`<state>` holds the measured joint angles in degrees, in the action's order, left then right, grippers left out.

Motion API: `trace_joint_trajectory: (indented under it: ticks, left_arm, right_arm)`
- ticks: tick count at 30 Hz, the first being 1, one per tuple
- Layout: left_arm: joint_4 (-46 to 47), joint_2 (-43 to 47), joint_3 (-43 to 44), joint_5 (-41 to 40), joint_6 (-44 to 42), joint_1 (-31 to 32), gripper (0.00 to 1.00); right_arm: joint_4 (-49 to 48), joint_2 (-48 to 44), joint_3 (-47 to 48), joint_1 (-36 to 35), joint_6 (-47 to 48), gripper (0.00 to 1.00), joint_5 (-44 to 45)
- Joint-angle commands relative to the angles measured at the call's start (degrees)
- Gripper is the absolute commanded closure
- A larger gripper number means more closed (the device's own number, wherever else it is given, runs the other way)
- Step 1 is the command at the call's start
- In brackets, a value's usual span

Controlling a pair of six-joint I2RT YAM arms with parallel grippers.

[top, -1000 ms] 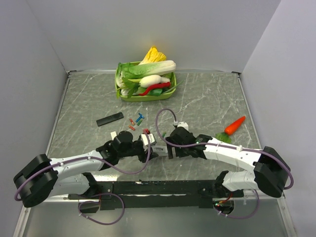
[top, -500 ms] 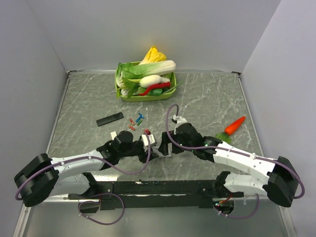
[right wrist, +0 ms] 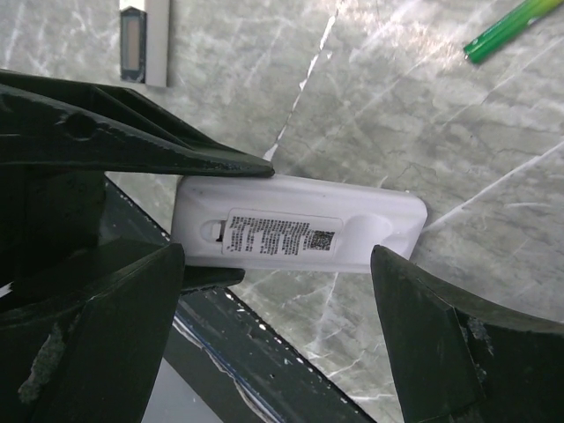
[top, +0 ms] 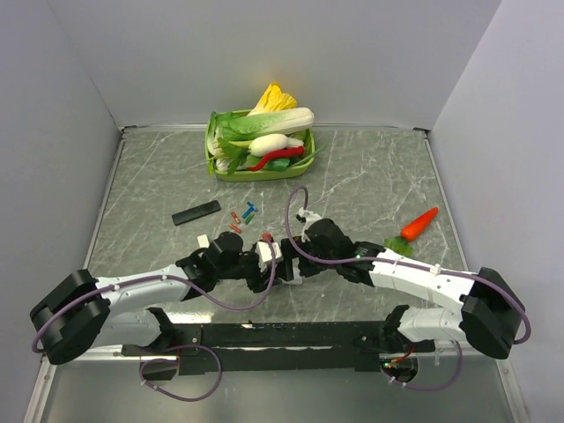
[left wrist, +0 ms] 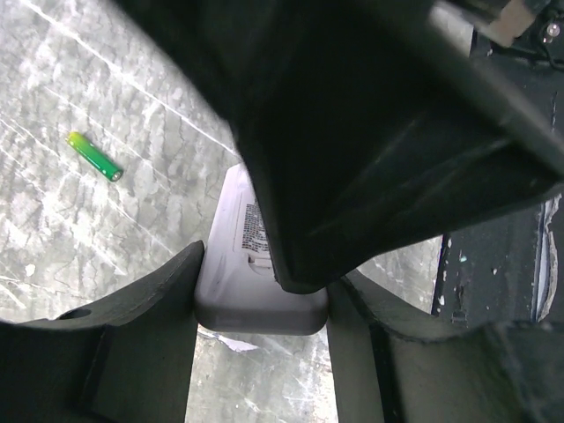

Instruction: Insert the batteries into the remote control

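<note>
Jaws of the left gripper (left wrist: 261, 273) are clamped on one end of the white remote (right wrist: 300, 231). I see the right gripper (right wrist: 275, 254) spread wide, straddling that remote lengthwise without gripping it. One green battery (left wrist: 94, 156) lies near the remote; the other batteries (top: 243, 214) lie loose farther beyond it.

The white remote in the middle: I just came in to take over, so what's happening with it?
The left gripper is clamped on one end of the white remote, label side up. The right gripper hangs open wide over it, gripping nothing. The batteries lie loose on the table beyond, none picked up yet.
</note>
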<state>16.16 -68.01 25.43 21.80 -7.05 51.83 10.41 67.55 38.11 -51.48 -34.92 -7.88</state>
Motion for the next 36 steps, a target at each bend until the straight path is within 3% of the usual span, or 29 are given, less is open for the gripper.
trace_joint_trajectory:
  ticks: [1, 13, 23, 36]
  left_arm:
    - [0.1, -0.55, 3.22, 1.66, -1.74, -0.07, 0.99]
    - [-0.87, -0.46, 3.75, 2.02, -1.74, -0.07, 0.99]
    - [-1.13, -0.28, 3.66, 1.84, -1.65, -0.07, 0.99]
    - [-1.31, -0.63, 4.01, 1.93, -1.39, -0.07, 0.99]
  right_arm:
    - [-1.37, 1.62, -0.05, 0.24, -0.68, 0.07, -1.09]
    - [-0.92, 3.12, -0.58, 0.51, -1.82, 0.08, 1.99]
    - [-2.77, -2.68, -2.95, 2.53, -4.37, 0.1, 4.8]
    - [-6.28, -0.05, -2.34, 2.44, -3.49, 0.1, -0.55]
